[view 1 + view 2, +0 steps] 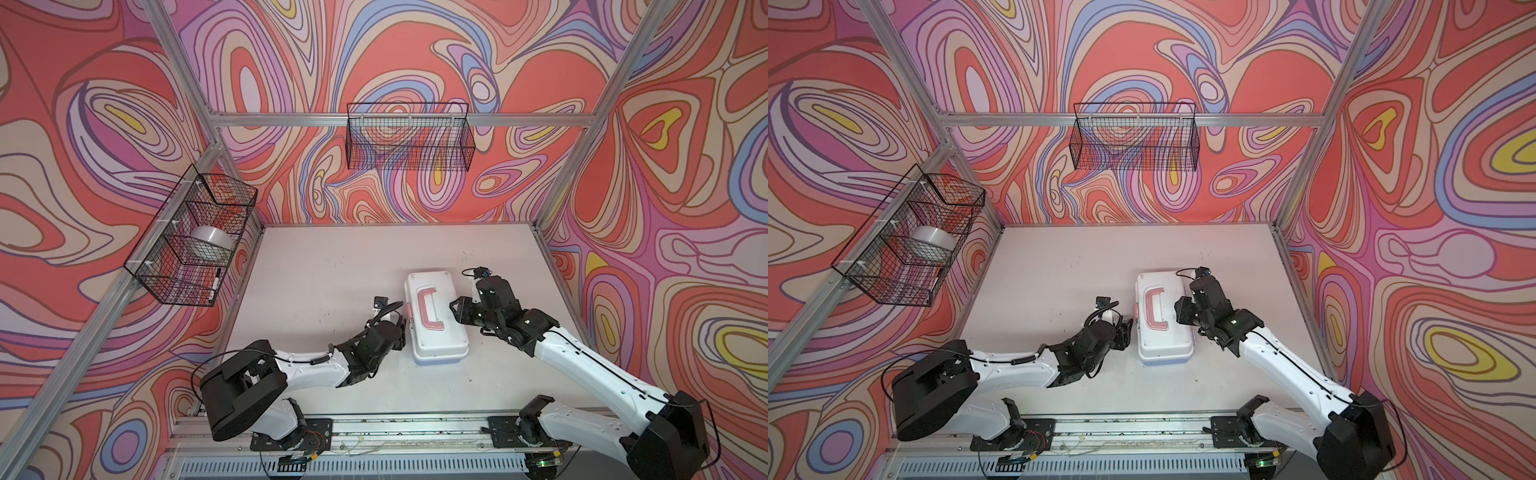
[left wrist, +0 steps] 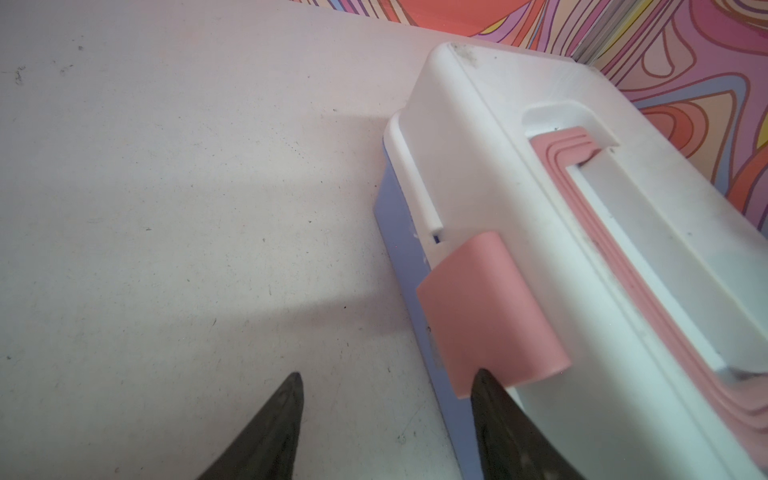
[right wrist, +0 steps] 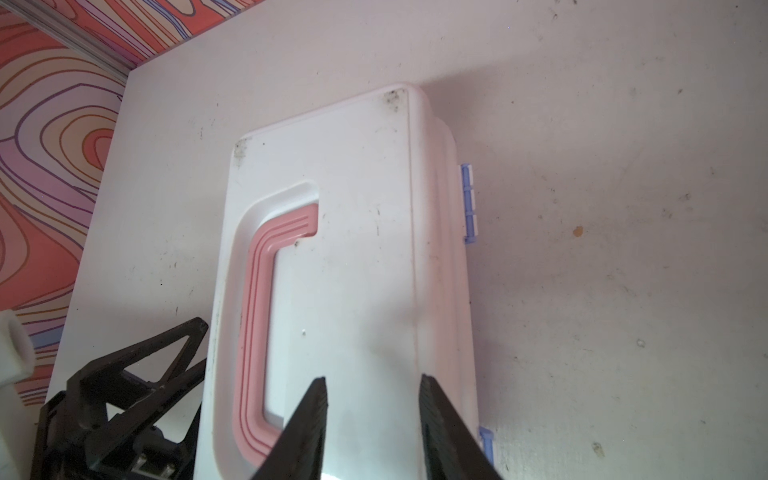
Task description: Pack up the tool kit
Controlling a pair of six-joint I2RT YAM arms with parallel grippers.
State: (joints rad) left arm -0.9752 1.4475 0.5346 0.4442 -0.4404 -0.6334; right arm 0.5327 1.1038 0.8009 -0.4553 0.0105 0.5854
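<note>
Though slightly skewed, tool kit (image 1: 440, 336) runs near-to-far.

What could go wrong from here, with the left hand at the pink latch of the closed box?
1. Only one fingertip of the left hand meets the pink latch, at one corner; it may slip off instead of pressing it shut.
2. The tool kit sits loose on the table; a sideways push could slide it, since whether the right hand above the lid actually presses down is unclear.
</note>
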